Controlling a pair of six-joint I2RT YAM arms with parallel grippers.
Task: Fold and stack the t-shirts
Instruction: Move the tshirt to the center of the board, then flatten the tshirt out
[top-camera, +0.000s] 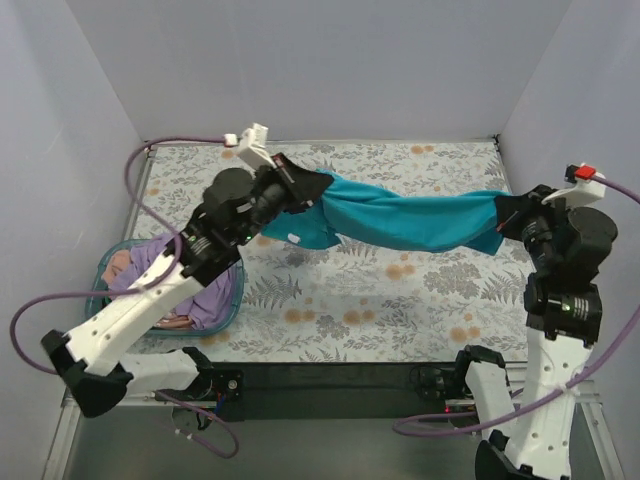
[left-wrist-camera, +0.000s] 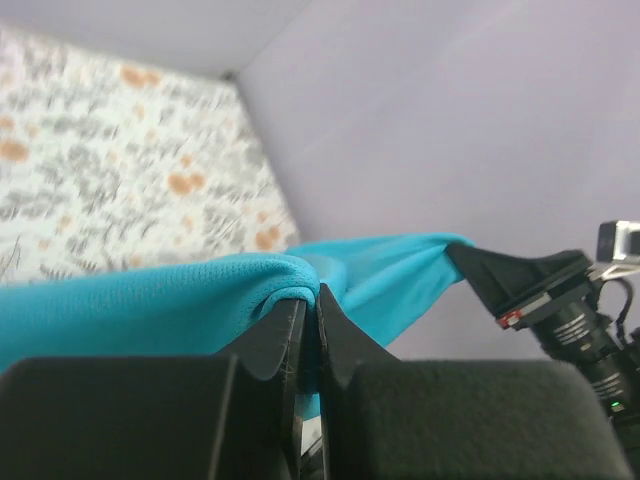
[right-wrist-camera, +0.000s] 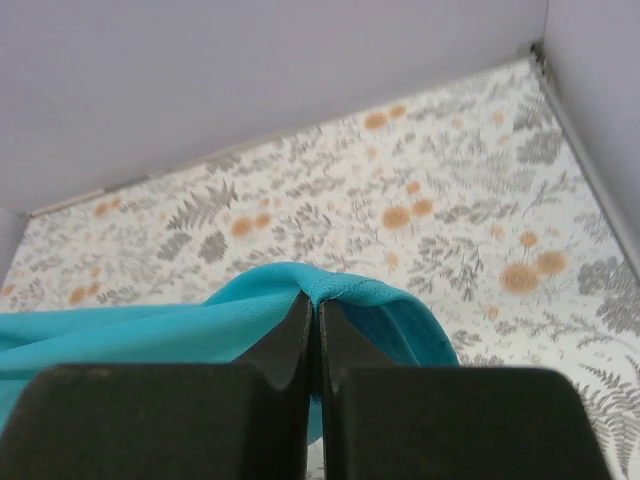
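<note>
The teal-blue t-shirt (top-camera: 400, 220) hangs stretched in the air between my two grippers, above the floral table. My left gripper (top-camera: 300, 190) is shut on its left end; in the left wrist view the cloth (left-wrist-camera: 150, 300) is pinched between the fingers (left-wrist-camera: 275, 340). My right gripper (top-camera: 508, 215) is shut on its right end; in the right wrist view the hem (right-wrist-camera: 340, 290) sits in the shut jaws. A lavender purple t-shirt (top-camera: 215, 295) and a pinkish one (top-camera: 120, 265) lie in the basket at the left.
A translucent blue plastic basket (top-camera: 100, 268) stands at the table's left edge under my left arm. The floral tablecloth (top-camera: 380, 310) covers the table. Grey walls close in the back and both sides.
</note>
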